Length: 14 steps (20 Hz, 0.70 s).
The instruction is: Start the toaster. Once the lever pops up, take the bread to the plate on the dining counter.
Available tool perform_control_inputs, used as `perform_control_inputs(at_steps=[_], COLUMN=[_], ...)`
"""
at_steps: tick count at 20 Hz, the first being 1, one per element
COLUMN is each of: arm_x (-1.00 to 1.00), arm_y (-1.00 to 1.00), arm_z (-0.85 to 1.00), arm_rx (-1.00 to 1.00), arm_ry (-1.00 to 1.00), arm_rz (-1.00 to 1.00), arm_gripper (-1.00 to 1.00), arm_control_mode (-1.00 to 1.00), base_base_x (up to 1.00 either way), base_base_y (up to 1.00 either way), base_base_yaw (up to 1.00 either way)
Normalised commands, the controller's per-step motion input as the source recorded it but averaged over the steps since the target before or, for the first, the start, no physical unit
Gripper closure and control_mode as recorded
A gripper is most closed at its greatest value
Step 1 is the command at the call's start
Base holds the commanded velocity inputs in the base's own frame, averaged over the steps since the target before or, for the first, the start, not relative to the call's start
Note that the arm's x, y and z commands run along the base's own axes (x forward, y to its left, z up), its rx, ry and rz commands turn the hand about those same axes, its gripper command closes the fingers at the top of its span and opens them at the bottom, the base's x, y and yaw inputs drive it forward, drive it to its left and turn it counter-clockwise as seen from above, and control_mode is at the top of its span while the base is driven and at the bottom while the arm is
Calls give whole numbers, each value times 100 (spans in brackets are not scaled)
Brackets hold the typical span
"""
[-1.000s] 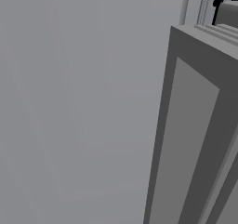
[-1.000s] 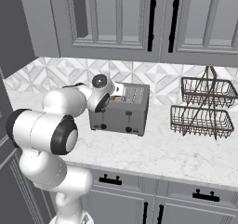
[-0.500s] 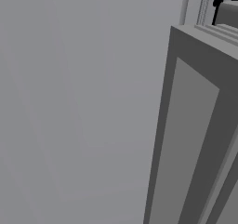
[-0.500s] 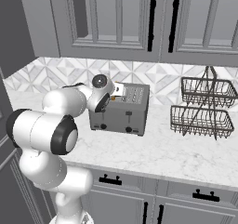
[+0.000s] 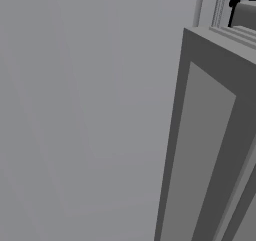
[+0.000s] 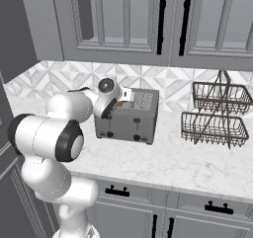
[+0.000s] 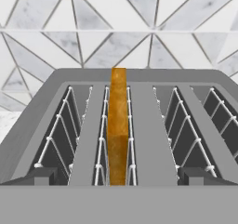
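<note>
Kitchen counter [image 6: 188,165], white marble-look, under grey wall cabinets [image 6: 123,19].

Bread [image 7: 118,125]: stood edge-on in the second slot from the left of the toaster [image 6: 129,117], as the hand view showed it. Its top edge stuck up above the toaster's top, and its colour was golden-brown. Lever position could not be made out.

Gripper [image 6: 124,96]: hovered just above the toaster's left end with jaws spread wide, grasping nothing and clear of the slice.

Change over the last second: the arm shifted slightly. The slice kept its place. Judged as a wait on the toasting cycle or a pause before reaching in; the lift-out and the carry to the plate were not yet done.

Surroundings: a two-tier wire basket [image 6: 215,116] stood well apart to the toaster's right. Patterned tile backsplash [image 6: 168,84] behind. The left base view faced a plain grey cabinet panel [image 5: 210,150].
</note>
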Motion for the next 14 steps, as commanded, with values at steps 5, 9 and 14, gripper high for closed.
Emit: perform_control_inputs(at_steps=[5, 9, 14], arm_x=[16, 10, 12], arm_y=[0, 0, 0], arm_z=[0, 0, 0], arm_rx=[0, 0, 0], arm_ry=[0, 0, 0], arm_rz=[0, 0, 0], arm_gripper=[-100, -100, -100], arm_control_mode=[-100, -100, -100], base_base_x=[0, 0, 0], base_base_y=[0, 0, 0], base_base_yaw=[0, 0, 0])
